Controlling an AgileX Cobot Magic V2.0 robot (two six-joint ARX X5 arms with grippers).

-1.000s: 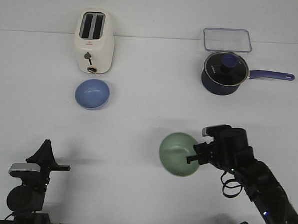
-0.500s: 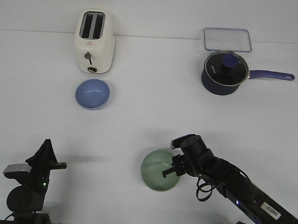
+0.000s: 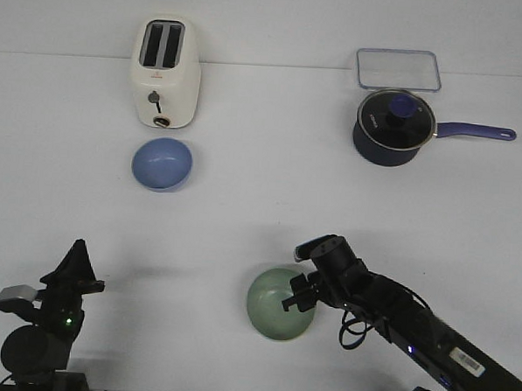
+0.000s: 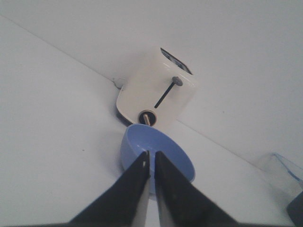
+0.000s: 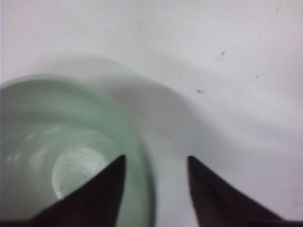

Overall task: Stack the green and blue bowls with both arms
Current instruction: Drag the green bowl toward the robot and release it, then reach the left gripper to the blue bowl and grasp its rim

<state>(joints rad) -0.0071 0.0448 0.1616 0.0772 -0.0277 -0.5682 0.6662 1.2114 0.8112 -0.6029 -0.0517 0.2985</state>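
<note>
While the green bowl (image 3: 279,302) sits mouth-up, right jaws straddle its rim, left jaws together.

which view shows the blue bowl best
The front view: the whole blue bowl sits unobstructed just in front of the toaster. The left wrist view shows it with the left gripper fingers covering its near rim. The right wrist view shows only the green bowl.
</note>
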